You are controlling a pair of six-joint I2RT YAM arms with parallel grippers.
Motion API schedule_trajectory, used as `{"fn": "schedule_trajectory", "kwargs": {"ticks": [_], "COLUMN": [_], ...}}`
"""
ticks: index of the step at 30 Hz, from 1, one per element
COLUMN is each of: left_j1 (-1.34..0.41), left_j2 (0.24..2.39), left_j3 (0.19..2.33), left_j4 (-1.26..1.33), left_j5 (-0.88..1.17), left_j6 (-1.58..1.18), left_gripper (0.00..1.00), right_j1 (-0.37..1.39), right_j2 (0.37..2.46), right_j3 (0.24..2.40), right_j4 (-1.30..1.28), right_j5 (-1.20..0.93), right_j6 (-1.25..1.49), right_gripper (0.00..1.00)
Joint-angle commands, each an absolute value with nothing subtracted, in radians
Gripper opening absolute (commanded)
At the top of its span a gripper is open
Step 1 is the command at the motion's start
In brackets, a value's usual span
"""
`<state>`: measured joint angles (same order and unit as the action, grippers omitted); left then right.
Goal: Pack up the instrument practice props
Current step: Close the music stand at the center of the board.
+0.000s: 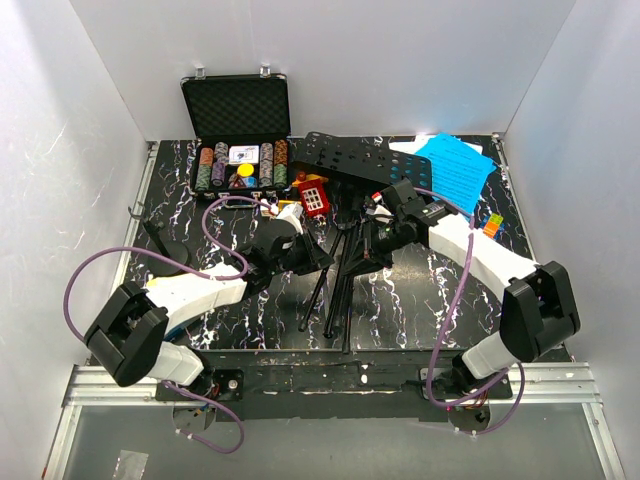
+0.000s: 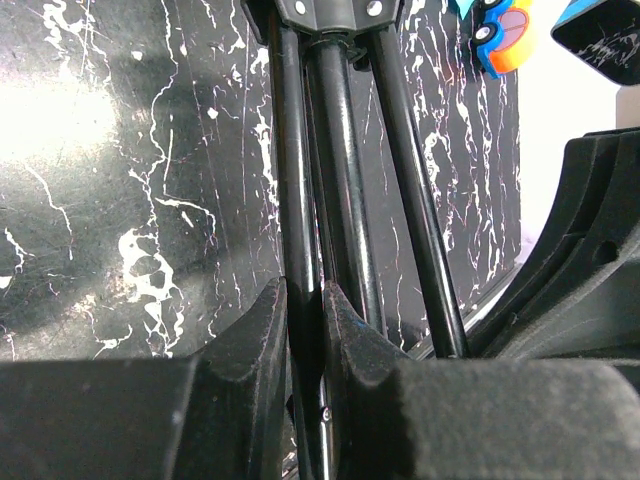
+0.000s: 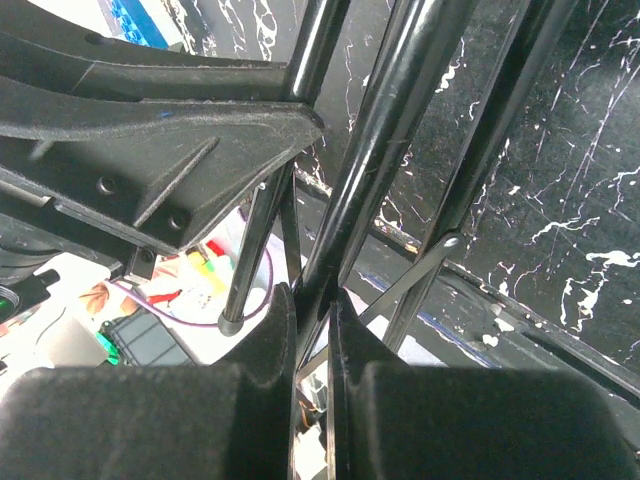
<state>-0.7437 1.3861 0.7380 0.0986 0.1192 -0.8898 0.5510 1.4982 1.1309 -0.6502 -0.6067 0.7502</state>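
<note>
Black tubing fills both wrist views, and both arms are working on the music stand [image 1: 345,200]. It lies near the centre of the marbled tabletop [image 1: 440,290]. Its hole-punched desk [image 1: 355,160] points toward 12 o'clock and its tripod legs [image 1: 335,290] fan out toward 6 o'clock.

The left tool [image 2: 305,300] comes in from 8 o'clock, its pads pressed onto one thin rod at the leg end, with two more rods running just beside it. The right tool [image 3: 312,300] reaches in from 4 o'clock and pinches the thicker central tube where the braces branch off.

The blue sheet-music pages [image 1: 455,165] sit at 1 o'clock, touching the desk's far corner. The open case of poker chips [image 1: 240,130] stands at 11 o'clock, with toy blocks [image 1: 312,195] between it and the stand. I cannot pick out the microphone with any certainty.

The step in hand looks like collapsing the tripod, with one arm steadying the shaft while the other gathers a leg. The legs are spread unevenly, so folding seems only partly done.

The next move probably calls for the right tool to let go and grip again while the left keeps hold. The slim, glossy tube could twist or slip in the pads.
</note>
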Motion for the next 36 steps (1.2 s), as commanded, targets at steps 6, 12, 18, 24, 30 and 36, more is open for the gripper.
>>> {"fn": "schedule_trajectory", "kwargs": {"ticks": [6,12,18,24,30,36], "left_j1": [-0.815,-0.819,-0.819,-0.819,-0.819,-0.819], "left_j2": [1.287,1.278,1.258,1.232,1.233,1.229], "left_j3": [0.913,0.919,0.887,0.813,0.746,0.710], "left_j4": [0.471,0.468,0.468,0.422,0.442,0.420], "left_j5": [0.331,0.328,0.314,0.270,0.255,0.230], "left_j6": [-0.948,-0.950,-0.948,-0.905,-0.916,-0.893], "left_gripper": [0.00,0.00,0.00,0.00,0.00,0.00], "right_j1": [0.578,0.578,0.578,0.578,0.578,0.577], "right_j2": [1.591,1.634,1.638,1.586,1.565,1.506], "right_j3": [1.172,1.170,1.190,1.203,1.226,1.236], "right_j4": [-0.482,-0.479,-0.495,-0.526,-0.564,-0.589], "right_j5": [-0.463,-0.440,-0.419,-0.410,-0.416,-0.407], "right_j6": [0.595,0.572,0.557,0.555,0.558,0.568], "right_gripper": [0.01,0.01,0.01,0.38,0.52,0.64]}}
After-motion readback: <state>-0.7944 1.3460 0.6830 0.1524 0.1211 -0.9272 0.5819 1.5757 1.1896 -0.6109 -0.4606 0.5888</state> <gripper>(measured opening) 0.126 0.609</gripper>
